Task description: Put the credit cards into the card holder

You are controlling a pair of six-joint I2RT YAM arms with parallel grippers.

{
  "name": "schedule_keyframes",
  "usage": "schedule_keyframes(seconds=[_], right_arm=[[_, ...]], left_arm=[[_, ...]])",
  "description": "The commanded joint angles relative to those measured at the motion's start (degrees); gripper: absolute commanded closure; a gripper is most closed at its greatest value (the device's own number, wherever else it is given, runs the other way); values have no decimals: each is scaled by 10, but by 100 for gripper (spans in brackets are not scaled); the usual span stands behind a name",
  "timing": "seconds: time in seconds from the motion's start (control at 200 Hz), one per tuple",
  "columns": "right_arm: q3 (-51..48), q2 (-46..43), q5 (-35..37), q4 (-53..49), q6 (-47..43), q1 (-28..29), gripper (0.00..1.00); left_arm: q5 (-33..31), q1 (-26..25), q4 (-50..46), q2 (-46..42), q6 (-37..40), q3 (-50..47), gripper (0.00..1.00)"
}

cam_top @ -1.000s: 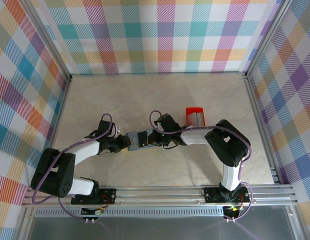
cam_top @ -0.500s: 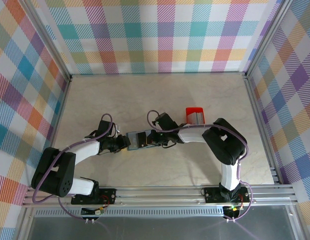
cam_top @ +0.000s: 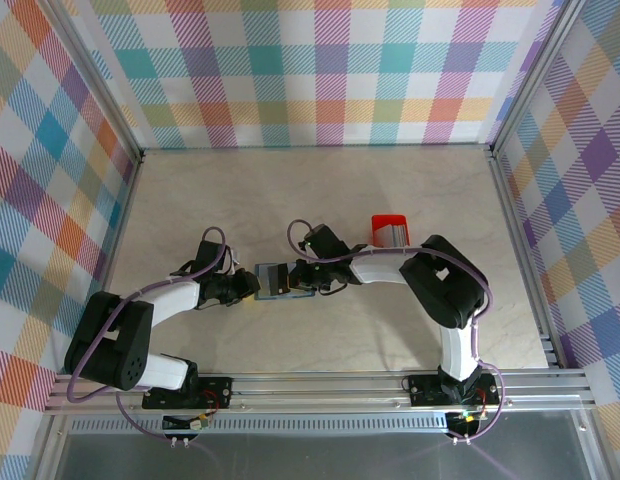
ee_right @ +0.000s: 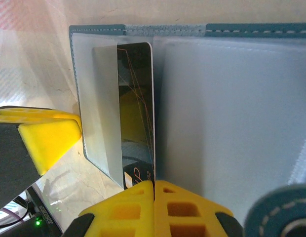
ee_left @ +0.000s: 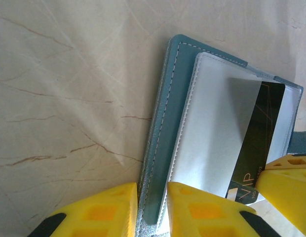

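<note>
Open card holder (cam_top: 274,281) lies mid tabletop (cam_top: 220,190) between the two arms; left pincer (ee_left: 152,200) is narrow, still closing on its teal edge. Right pincer (ee_right: 154,190) is pressed tight on a dark credit card (ee_right: 138,98); the card sits partway inside the holder's clear pocket, VIP end sticking out. Red tray (cam_top: 390,230) sits beyond the right arm, apart from the holder.

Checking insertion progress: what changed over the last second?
The right hand, shut on the card, moved left, pushing it into the case. The left hand closed further around the case's edge. The red tray stayed put; the card is only partly in.
</note>
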Motion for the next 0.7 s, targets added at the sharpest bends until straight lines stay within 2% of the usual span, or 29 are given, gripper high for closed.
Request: schedule_keyframes(seconds=[0.0,0.695], right_arm=[[13,16,0,-14,12,9,100],[66,43,-6,-42,20,34,100]], left_arm=[[18,5,17,6,5,-14,77],[40,5,55,-11,-27,-38,80]])
